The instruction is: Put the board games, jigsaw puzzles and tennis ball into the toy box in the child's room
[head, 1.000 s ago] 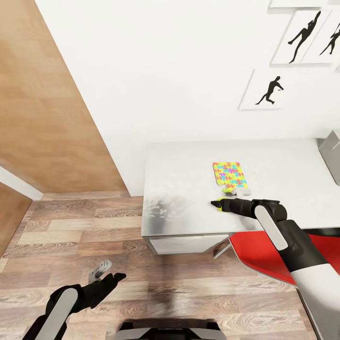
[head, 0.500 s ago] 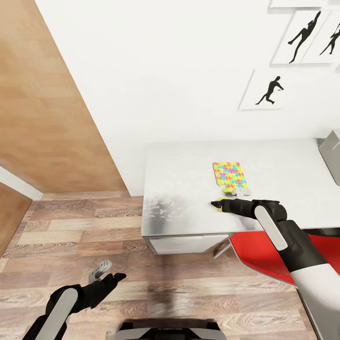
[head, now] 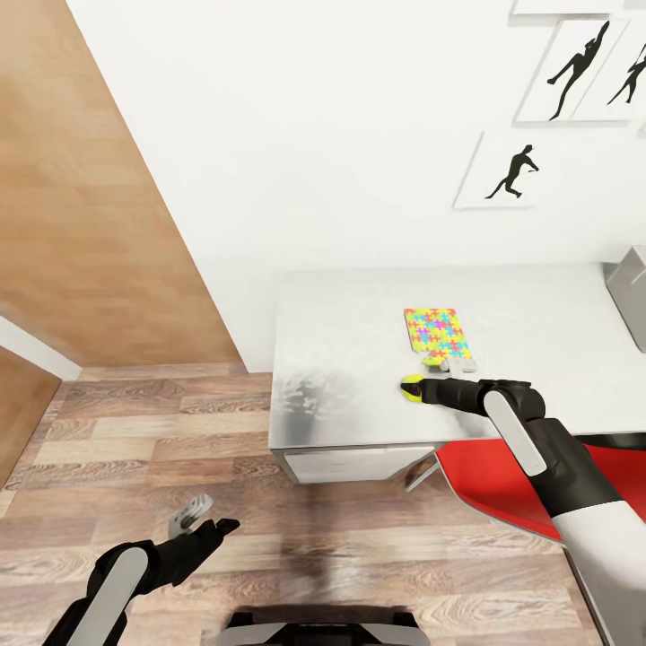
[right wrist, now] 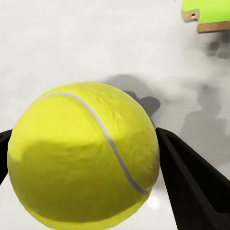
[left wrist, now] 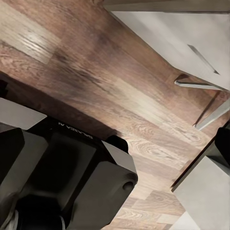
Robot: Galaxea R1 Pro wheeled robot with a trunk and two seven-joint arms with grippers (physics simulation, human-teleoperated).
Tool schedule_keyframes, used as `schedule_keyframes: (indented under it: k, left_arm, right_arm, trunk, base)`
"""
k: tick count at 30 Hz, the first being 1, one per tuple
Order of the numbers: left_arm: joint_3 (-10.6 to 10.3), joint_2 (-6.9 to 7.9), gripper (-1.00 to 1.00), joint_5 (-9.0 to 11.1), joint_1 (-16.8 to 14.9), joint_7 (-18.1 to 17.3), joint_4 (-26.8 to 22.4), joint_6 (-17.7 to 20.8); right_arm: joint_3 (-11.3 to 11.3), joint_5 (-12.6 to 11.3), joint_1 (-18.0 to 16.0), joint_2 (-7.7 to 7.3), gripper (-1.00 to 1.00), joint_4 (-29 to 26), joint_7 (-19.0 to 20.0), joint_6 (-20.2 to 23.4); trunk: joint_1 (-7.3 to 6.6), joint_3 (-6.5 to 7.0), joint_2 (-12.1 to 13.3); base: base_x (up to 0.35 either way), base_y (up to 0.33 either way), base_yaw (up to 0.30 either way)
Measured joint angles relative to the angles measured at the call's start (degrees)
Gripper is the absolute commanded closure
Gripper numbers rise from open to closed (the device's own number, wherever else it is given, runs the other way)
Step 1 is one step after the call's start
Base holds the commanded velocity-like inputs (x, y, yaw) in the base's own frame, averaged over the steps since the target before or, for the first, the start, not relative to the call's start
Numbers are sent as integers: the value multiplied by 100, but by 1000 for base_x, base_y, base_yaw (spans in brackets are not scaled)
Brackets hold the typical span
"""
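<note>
Looking down from the head camera, the tennis ball [head: 411, 388] sits on the pale desk [head: 359, 332] near its front edge, at roughly four o'clock from the frame's centre, with a jigsaw puzzle [head: 436, 332] lying flat just beyond it toward the wall. The right pincer [head: 418, 389] reaches in from the right and brackets the ball. The toy box [head: 630, 292] is at the desk's far right end. Low at seven o'clock, the left pincer [head: 193, 518] hangs over the wood floor with nothing visible between its fingers; I cannot tell how wide it stands.

Through the left wrist camera: floor planks and the robot's dark base [left wrist: 67, 177].

Through the right wrist camera, the ball [right wrist: 84, 155] sits between two dark fingers [right wrist: 191, 182], which press against its widest girth, clenched on it. Light, fuzzy and slightly springy, it should grip well across the middle, though it may roll if let go.
</note>
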Motion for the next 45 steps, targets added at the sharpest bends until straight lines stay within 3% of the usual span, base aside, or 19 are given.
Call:
schedule_keyframes:
  k: [25,32,39,45]
  left_arm:
    - [-2,-2,-100,0,0,5,3,-2]
    - [-11,-21,-100,0,1,3,3,-6]
    - [-14,-74,-100,-6,-1,4,3,-8]
    - [-10,-95,-100,17,-3,7,1,-12]
  right_arm:
    - [-13,2,55,-38,100,-65,7,14]
    - [-50,1,402,-90,100,-451,14,18]
    - [-107,2,967,-134,100,-1268,6,16]
    - [-318,6,1442,-307,100,-1773,21,16]
  trunk:
    - [0,0,0]
    - [0,0,0]
    - [0,0,0]
    - [0,0,0]
  base:
    - [0,0,0]
    - [0,0,0]
    - [0,0,0]
    - [0,0,0]
